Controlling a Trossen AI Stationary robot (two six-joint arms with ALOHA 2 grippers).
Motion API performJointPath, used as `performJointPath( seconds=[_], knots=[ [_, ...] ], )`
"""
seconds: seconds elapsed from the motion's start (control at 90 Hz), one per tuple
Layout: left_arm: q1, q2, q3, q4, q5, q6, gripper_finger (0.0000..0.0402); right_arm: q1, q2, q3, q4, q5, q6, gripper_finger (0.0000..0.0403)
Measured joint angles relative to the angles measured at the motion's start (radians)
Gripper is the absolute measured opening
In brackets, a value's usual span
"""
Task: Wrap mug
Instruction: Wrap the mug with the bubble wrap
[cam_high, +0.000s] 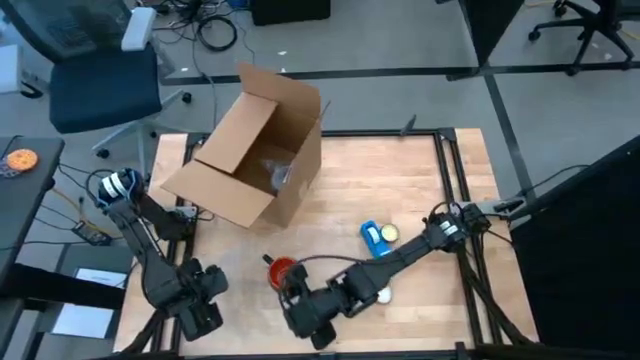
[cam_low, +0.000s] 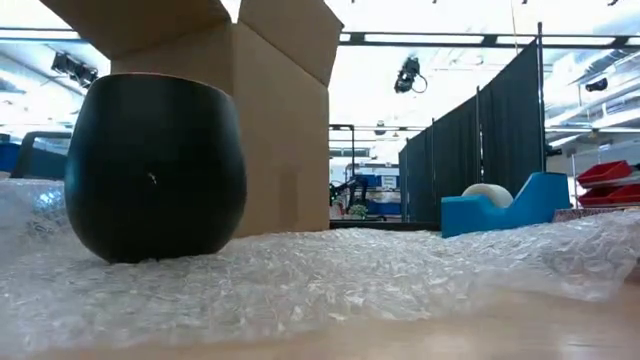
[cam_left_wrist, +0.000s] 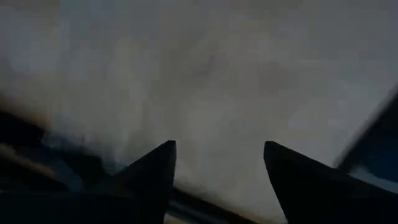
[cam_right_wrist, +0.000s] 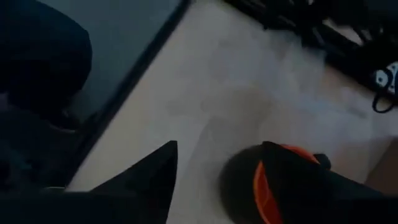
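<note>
Standing upright on a sheet of bubble wrap (cam_low: 350, 285) at the near edge of the table (cam_high: 410, 190), the mug (cam_low: 155, 170) is dark outside and orange inside, its mouth facing the ceiling and its long axis vertical. From above, its orange inside and dark handle show, just behind and left of the right gripper. Its handle points to the back left.

The right gripper (cam_high: 312, 318) is stretched low across the table from the right side, forearm nearly flat, its head down by the near edge just beside the mug. In its own wrist view the two dark fingers (cam_right_wrist: 146, 177) stand spread apart with nothing between them, the mug's orange interior (cam_right_wrist: 267, 186) just past one tip.

The left gripper (cam_high: 198, 300) is folded down at the near left corner, elbow bent back towards its base. Its fingers (cam_left_wrist: 155, 171) are parted too, gripping nothing, over pale blurred wrap.

Further back, a blue tape dispenser (cam_high: 375, 238) lies mid-table, and beyond it an open cardboard box (cam_high: 255, 150) stands upright on the far left.
</note>
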Motion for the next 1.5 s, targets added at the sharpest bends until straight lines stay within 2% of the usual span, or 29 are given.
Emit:
performJointPath(
  seconds=[0.111,0.222,0.289,0.367,0.478,0.578,0.678,0.789,0.822,0.922,1.056,1.322,1.5],
  knots=[
    [0.000,0.002,-0.148,0.159,0.069,-0.017,0.0251,0.033,0.000,0.000,-0.021,0.033,0.014,0.0207],
    [0.001,0.002,-0.270,0.361,0.081,-0.062,0.0252,0.056,0.000,0.000,-0.049,0.055,0.061,0.0205],
    [0.002,-0.006,-0.318,0.431,0.090,-0.096,0.0251,0.065,0.000,0.000,-0.053,0.059,0.086,0.0204],
    [0.002,-0.007,-0.335,0.435,0.090,-0.138,0.0246,0.074,0.000,0.000,-0.053,0.060,0.093,0.0204],
    [0.002,0.000,-0.311,0.375,0.088,-0.133,0.0230,0.077,0.000,0.000,-0.056,0.061,0.093,0.0204],
    [0.001,0.007,-0.263,0.312,0.067,-0.107,0.0191,0.076,0.000,0.000,-0.055,0.061,0.094,0.0202],
    [0.002,0.007,-0.215,0.266,0.032,-0.094,0.0124,0.073,0.000,-0.001,-0.056,0.084,0.094,0.0201],
    [0.001,0.007,-0.194,0.221,0.007,-0.084,0.0031,0.078,-0.001,-0.001,-0.081,0.185,0.093,0.0198],
    [0.001,0.007,-0.187,0.220,0.002,-0.082,0.0016,0.083,-0.003,-0.001,-0.091,0.215,0.093,0.0196],
    [0.002,0.006,-0.158,0.216,-0.012,-0.075,0.0011,0.101,-0.020,-0.001,-0.113,0.270,0.096,0.0193],
    [0.002,0.006,-0.083,0.214,-0.065,-0.037,0.0007,0.120,-0.042,-0.001,-0.149,0.288,0.136,0.0190],
    [0.010,0.004,0.063,0.218,-0.351,0.117,0.0001,0.115,-0.055,-0.001,-0.183,0.272,0.208,0.0190],
    [0.047,0.004,0.072,0.297,-0.416,0.244,0.0001,0.101,-0.053,-0.017,-0.188,0.248,0.246,0.0190]
  ],
)
